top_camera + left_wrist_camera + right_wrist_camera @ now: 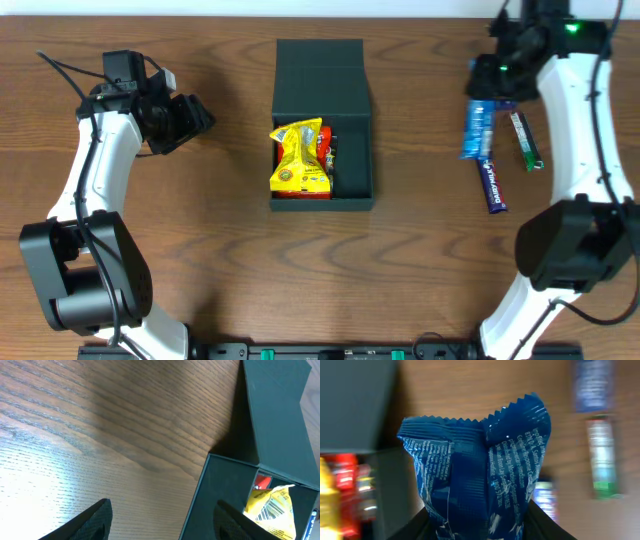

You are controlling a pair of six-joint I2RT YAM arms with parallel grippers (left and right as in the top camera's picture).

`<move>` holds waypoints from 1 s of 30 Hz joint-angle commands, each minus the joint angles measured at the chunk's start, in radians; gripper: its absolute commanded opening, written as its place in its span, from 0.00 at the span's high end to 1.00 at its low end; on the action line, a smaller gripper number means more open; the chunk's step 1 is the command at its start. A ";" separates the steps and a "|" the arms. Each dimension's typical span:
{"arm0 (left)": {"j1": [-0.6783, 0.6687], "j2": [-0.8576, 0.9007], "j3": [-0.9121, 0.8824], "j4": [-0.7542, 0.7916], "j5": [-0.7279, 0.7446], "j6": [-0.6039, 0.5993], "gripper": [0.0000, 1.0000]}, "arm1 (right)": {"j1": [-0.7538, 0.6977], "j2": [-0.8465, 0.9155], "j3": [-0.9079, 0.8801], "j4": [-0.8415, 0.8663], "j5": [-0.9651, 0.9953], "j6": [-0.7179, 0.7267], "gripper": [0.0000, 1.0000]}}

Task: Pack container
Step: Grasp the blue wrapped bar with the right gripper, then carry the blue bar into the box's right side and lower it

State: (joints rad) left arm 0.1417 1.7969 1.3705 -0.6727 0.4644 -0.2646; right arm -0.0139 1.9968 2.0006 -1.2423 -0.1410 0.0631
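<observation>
Your container point(360, 195) sits mid-table: a square box of matte dark teal-green cardboard w/ plain sides, its hinged flap lid point(320, 70) laid open flat on the far side. It rests on a wood-grain table point(200, 260) w/ a dull sheen. Your right gripper point(484, 92) is clamped on a blue snack packet point(480, 460), crinkly glossy foil w/ a zigzag crimped top edge and fine white print. The dark fingers point(412, 530) pinch it at the lower end, so the packet hangs clear of the table. The container lies to the left of that gripper, apart from it, w/ bare wood between. Your left gripper point(188, 118) is on the container's other side, also apart from it. Its fingers point(90, 520) are spread wide w/ nothing between them, and the box corner shows just ahead in the left wrist view. Inside the box, a crumpled yellow snack packet point(300, 158) fills the left half approx., and a red packet point(326, 148) sits just beside it toward the middle; the rest of the floor is dark. On the table near the right gripper lie a slim green bar point(526, 142) and a dark blue bar point(495, 188), both flat wrappers.
</observation>
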 commanded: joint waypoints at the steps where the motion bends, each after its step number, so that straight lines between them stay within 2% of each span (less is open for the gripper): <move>1: 0.001 -0.013 0.016 0.000 -0.003 0.014 0.34 | 0.103 0.005 0.001 0.001 -0.096 0.165 0.78; 6: 0.001 -0.013 0.016 -0.002 -0.003 0.018 0.34 | 0.264 0.035 0.001 0.046 -0.089 0.280 0.81; 10: 0.001 -0.013 0.016 -0.008 -0.003 0.019 0.34 | 0.366 0.076 0.001 0.064 -0.013 0.379 0.85; 13: 0.001 -0.013 0.016 -0.007 -0.003 0.019 0.34 | 0.422 0.111 0.001 0.073 -0.005 0.418 0.93; 16: 0.001 -0.013 0.016 -0.008 -0.001 0.043 0.34 | 0.468 0.144 0.001 0.098 0.011 0.431 0.96; 22: 0.001 -0.013 0.016 -0.009 0.001 0.056 0.35 | 0.521 0.189 0.001 0.116 0.134 0.513 0.96; 30: 0.001 -0.013 0.016 -0.011 0.001 0.064 0.35 | 0.533 0.245 0.001 0.116 0.181 0.518 0.96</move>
State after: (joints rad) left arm 0.1421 1.7969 1.3705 -0.6804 0.4644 -0.2268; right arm 0.5114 2.2196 1.9999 -1.1236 -0.0143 0.5560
